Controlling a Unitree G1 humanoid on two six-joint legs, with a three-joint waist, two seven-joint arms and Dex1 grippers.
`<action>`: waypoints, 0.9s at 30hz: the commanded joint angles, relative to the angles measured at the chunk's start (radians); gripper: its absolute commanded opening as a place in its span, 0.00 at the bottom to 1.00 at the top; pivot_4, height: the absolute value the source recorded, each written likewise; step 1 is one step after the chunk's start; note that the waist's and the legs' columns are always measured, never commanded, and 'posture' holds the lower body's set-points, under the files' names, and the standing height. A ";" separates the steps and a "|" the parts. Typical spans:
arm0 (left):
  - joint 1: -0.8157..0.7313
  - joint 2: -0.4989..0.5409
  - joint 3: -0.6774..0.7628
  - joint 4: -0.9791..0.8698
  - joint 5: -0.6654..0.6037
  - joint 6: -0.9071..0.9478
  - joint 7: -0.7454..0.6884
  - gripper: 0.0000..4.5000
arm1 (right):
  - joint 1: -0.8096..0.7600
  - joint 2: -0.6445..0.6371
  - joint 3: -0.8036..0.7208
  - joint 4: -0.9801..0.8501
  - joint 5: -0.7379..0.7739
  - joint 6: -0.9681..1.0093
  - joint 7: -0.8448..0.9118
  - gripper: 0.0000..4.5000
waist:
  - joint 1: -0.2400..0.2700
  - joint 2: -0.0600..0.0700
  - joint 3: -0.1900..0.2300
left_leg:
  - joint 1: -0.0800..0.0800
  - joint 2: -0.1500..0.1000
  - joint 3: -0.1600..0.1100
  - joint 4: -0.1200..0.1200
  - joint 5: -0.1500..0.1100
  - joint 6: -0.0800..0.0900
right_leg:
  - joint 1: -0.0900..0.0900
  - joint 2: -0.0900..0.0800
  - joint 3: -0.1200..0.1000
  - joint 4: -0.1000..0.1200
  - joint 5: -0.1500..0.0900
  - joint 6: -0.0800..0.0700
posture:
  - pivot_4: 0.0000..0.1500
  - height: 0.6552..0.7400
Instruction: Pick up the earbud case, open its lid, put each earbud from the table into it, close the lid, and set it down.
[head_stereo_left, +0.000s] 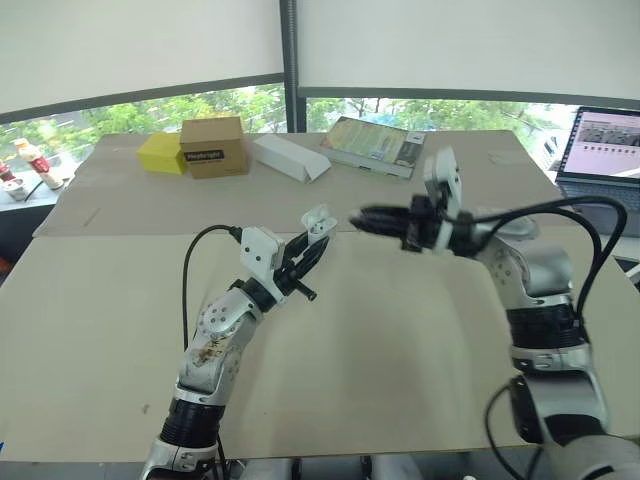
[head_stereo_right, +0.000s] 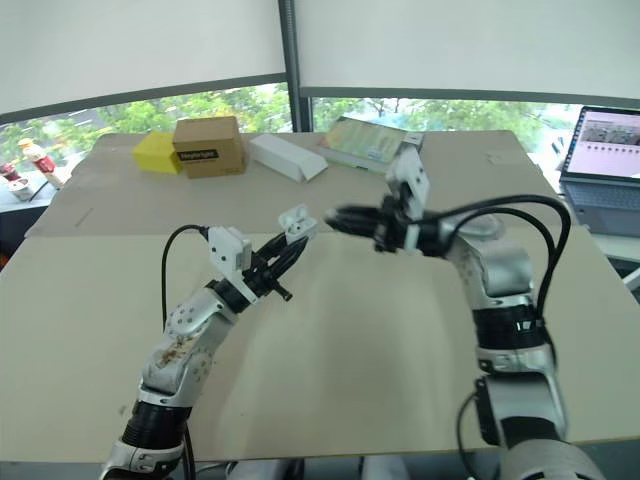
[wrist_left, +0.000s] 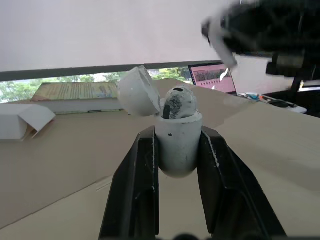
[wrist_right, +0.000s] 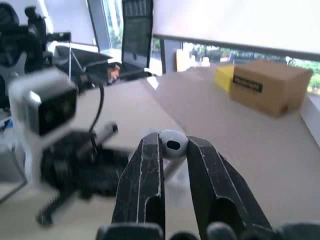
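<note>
At the far left of the table (head_stereo_left: 90, 300), a yellow box (head_stereo_left: 162, 153) is sitting just beside a brown cardboard box (head_stereo_left: 213, 146). Nearer, the left gripper (head_stereo_left: 312, 248) is hovering above the tabletop, its two black fingers (wrist_left: 142, 170) clamping the white earbud case (wrist_left: 177, 145) by its sides. The case is standing upright between them, lifted clear of the table. Its lid (wrist_left: 139, 92) is tipped open to one side (hinged back, not detached), and one earbud (wrist_left: 178, 101) is sitting in its mouth. Behind it, a white carton (head_stereo_left: 290, 158) is lying near a book (head_stereo_left: 372, 146) at the table's far edge. To the right of the case, the right gripper (head_stereo_left: 362, 219) is pointing toward it at about the same height, with a small gap between them. Its fingers (wrist_right: 145, 175) are pinching a second earbud (wrist_right: 172, 143) at their tips. At the far right, an open laptop (head_stereo_left: 605, 150) is showing a lit screen.
</note>
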 joint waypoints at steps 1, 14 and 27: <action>-0.045 0.006 0.020 -0.034 -0.063 0.041 -0.030 0.12 | 0.012 0.047 -0.050 -0.087 0.060 0.063 -0.124 0.07 | 0.001 0.000 0.000 | 0.000 -0.001 0.000 0.002 -0.001 0.001 | 0.000 -0.001 0.000 0.001 0.000 0.000 | 1.00 1.00; -0.095 0.035 0.036 -0.038 -0.097 0.084 -0.074 0.12 | 0.083 0.088 -0.034 -0.082 0.012 -0.055 -0.252 0.07 | -0.032 0.000 0.000 | 0.005 -0.001 0.002 0.004 -0.003 0.007 | 0.002 0.001 0.001 0.002 0.000 0.000 | 1.00 1.00; -0.099 0.025 0.030 -0.044 -0.095 0.081 -0.080 0.12 | 0.140 0.032 0.040 -0.098 -0.042 -0.159 -0.191 0.07 | -0.038 0.000 0.000 | 0.004 0.000 0.003 0.004 -0.003 0.007 | 0.003 0.001 0.001 0.002 0.000 0.000 | 1.00 1.00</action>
